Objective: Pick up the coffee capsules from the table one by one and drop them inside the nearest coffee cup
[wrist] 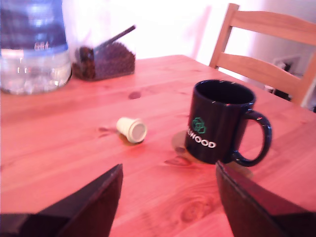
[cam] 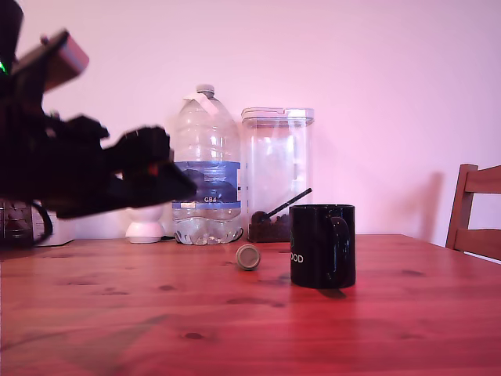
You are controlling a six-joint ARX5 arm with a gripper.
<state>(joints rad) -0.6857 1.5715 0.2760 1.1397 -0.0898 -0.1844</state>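
Capsule lies on table, beyond open gripper.

Pink-tinted, bright backlight washes out walls; arm silhouetted, motion-blurred.

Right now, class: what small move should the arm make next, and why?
Probably advance and lower toward the capsule: it lies on its side on the table, beside the mug, and the gripper hangs open and empty, short of it.

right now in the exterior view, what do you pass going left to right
pincer → water bottle → coffee capsule → clear bean container → black mug → wooden chair
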